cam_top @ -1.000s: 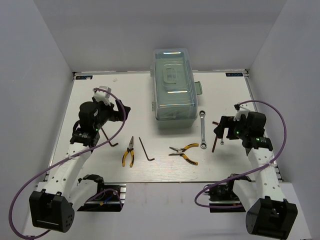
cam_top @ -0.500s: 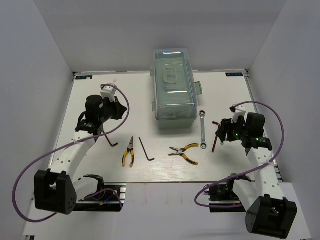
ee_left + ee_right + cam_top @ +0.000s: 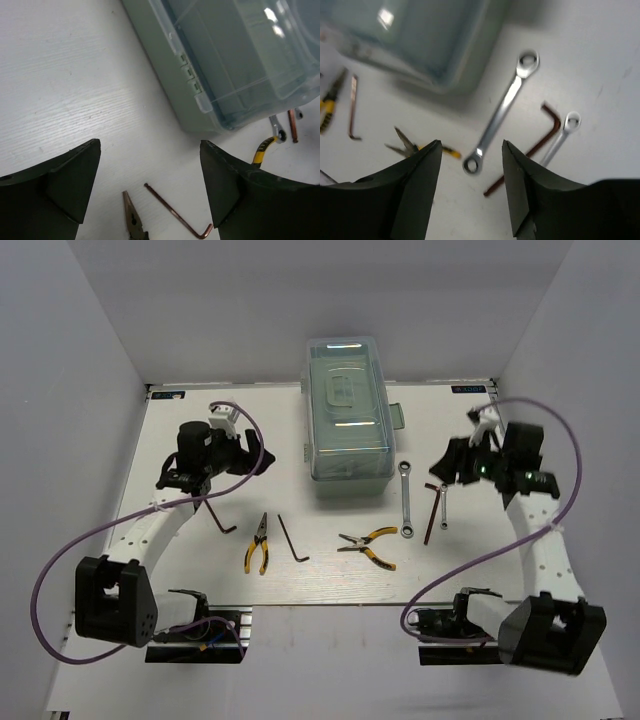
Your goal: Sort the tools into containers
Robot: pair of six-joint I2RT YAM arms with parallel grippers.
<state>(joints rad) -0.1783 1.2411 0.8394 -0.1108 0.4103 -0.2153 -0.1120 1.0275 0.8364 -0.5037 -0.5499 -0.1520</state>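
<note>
Pale green toolbox (image 3: 348, 415), clear lid shut w/ handle on top, sits at far ctr of a white counter (image 3: 330, 585), long side running front to back. All tools lie loose on the counter, none in the box. Just off the box's near right corner lies a silver combination wrench (image 3: 406, 500), roughly parallel to the box. Right of it are a reddish-brown hex key (image 3: 431, 515) & a smaller silver wrench (image 3: 443, 517), close side by side; can't tell if they touch. In front of the box are pliers w/ yel/blk handles (image 3: 368, 544), handles splayed, nose pointing left. Further left is a thin dark hex key (image 3: 292, 539), then a second pair of pliers (image 3: 257, 545), nose pointing away from the arms. Another hex key (image 3: 218, 517) lies left again, partly hidden under the left arm (image 3: 150, 535). Left gripper (image 3: 255, 455) hovers left of the box, fingers spread wide, nothing btwn them; its wrist view looks along the box's side. Right gripper (image 3: 445, 462) hovers right of the box, above the wrench group, fingers apart & holding nothing; its wrist view shows both wrenches & the brown hex key on the counter below.
</note>
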